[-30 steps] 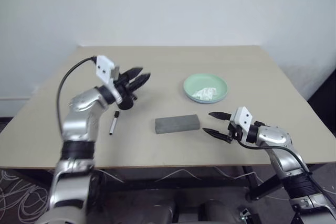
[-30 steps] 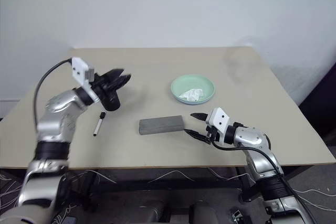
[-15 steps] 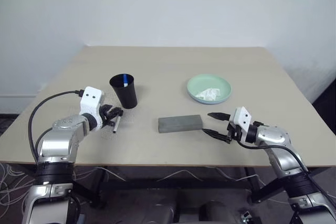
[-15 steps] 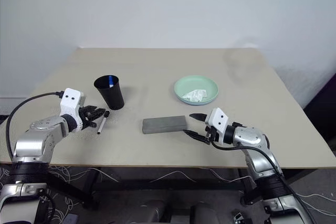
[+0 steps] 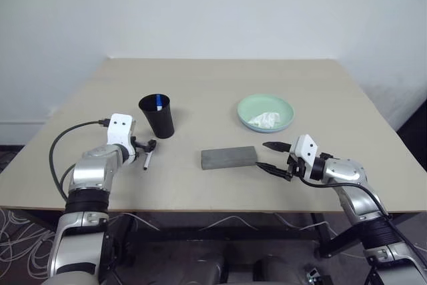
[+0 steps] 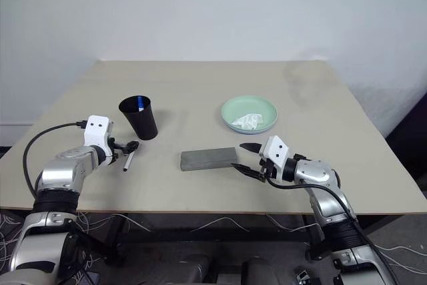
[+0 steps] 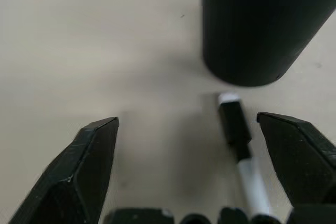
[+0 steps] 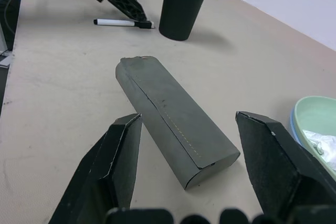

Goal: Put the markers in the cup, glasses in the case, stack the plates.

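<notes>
Plain white walls rise behind a beige table (image 5: 220, 78) seen from above; loose cables trail on the floor beneath its near edge.

Near the table's centre lies the grey case (image 5: 229, 157), lid closed. At about 1 o'clock from it sits the pale mint green plate (image 5: 265, 113), a crumpled white tissue (image 5: 261, 120) resting in it. At about 10 o'clock from the case stands the black cup (image 5: 157, 115), upright, with the blue-capped marker (image 5: 159, 102) poking up inside it. The black-capped marker (image 5: 147, 159) lies flat on the table just at 7 o'clock of the cup, cap end toward it.

The left claw (image 7: 210, 166) sits low over that marker with its two black fingers spread wide, one on either side, holding nothing. The right claw (image 5: 272, 157) hovers just at 3 o'clock of the case, fingers apart and empty, pointing at the case's end.

By the look of it, the marker step is in hand: one marker is in the cup, one remains. The next move likely calls for closing the left claw on the marker's slim barrel, lifting it, tipping it upright and dropping it into the cup without knocking the cup over.
</notes>
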Controlling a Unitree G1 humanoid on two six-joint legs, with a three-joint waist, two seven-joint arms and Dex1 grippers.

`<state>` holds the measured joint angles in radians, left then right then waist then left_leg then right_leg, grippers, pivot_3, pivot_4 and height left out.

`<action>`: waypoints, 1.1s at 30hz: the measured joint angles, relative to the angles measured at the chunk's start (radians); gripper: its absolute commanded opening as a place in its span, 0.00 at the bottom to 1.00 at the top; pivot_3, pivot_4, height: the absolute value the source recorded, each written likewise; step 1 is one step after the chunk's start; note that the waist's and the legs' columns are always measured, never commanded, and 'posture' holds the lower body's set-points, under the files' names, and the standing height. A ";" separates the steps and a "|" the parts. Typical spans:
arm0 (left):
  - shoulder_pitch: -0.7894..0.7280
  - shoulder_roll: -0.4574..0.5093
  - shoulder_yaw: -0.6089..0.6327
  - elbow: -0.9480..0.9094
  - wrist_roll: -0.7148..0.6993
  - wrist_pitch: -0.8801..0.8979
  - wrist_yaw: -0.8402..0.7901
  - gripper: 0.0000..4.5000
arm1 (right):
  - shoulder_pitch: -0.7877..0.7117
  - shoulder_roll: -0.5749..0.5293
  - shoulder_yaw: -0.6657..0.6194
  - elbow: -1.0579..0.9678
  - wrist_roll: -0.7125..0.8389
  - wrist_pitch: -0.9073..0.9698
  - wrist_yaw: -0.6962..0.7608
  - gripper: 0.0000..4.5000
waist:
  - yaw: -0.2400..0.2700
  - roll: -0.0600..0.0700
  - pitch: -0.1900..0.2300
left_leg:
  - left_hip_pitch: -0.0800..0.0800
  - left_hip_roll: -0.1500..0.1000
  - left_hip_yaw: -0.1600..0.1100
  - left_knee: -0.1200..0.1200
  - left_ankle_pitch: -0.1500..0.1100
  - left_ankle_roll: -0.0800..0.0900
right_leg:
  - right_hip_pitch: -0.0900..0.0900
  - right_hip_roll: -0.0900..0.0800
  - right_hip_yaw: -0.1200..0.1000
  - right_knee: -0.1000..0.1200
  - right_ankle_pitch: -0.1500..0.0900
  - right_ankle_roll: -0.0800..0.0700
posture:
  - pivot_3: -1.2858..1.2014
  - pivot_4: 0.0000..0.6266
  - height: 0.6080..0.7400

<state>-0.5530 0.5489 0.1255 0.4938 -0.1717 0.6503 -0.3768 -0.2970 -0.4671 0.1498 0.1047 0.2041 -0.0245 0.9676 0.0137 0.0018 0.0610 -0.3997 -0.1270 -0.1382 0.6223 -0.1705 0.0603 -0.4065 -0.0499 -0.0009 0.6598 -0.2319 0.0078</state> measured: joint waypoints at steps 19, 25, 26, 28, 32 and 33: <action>-0.088 -0.039 -0.001 0.132 0.020 0.042 0.028 0.28 | 0.010 0.001 -0.001 -0.001 -0.002 -0.001 -0.015 0.69 | 0.000 0.000 0.000 | 0.000 0.000 0.000 0.000 0.000 0.000 | 0.000 0.000 0.000 0.000 0.000 0.000 | 0.52 0.00 0.97; -0.088 -0.038 -0.001 0.126 0.022 0.051 0.028 0.03 | 0.011 0.001 -0.001 -0.001 -0.002 -0.001 -0.015 0.69 | -0.001 0.000 0.000 | 0.000 0.000 0.000 0.000 0.000 0.000 | 0.000 0.000 0.000 0.000 0.000 0.000 | 0.52 0.00 0.97; -0.088 -0.038 -0.002 0.120 0.022 0.059 0.028 0.03 | 0.011 0.001 -0.001 -0.001 -0.002 -0.001 -0.015 0.69 | -0.001 0.000 0.000 | 0.000 0.000 0.000 0.000 0.000 0.000 | 0.000 0.000 0.000 0.000 0.000 0.000 | 0.52 0.00 0.97; -0.081 -0.033 -0.004 0.098 0.025 0.082 0.025 0.03 | 0.012 0.001 -0.001 -0.001 -0.002 -0.001 -0.015 0.69 | -0.002 0.000 0.000 | 0.000 0.000 0.000 0.000 0.000 0.000 | 0.000 0.000 0.000 0.000 0.000 0.000 | 0.52 0.00 0.97; -0.032 -0.003 -0.022 0.020 0.027 0.105 -0.019 0.03 | 0.018 0.000 -0.003 -0.002 -0.002 -0.001 -0.015 0.69 | -0.004 0.000 0.000 | 0.000 0.000 0.000 0.000 0.000 0.000 | -0.001 0.000 0.001 -0.001 0.000 0.000 | 0.52 0.00 0.97; 0.000 0.013 -0.039 -0.029 0.025 0.105 -0.055 0.03 | 0.019 -0.001 -0.003 -0.002 -0.002 -0.001 -0.015 0.69 | -0.005 0.000 0.000 | 0.000 0.000 0.001 0.000 0.000 0.000 | -0.001 0.000 0.001 -0.001 0.000 0.000 | 0.52 0.00 0.97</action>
<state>-0.5532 0.5621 0.0864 0.4650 -0.1465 0.7549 -0.4321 -0.2775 -0.4677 0.1470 0.1025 0.2026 -0.0256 0.9529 0.0084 0.0014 0.0609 -0.4001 -0.1270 -0.1372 0.6219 -0.1705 0.0604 -0.4076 -0.0499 0.0006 0.6591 -0.2320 0.0081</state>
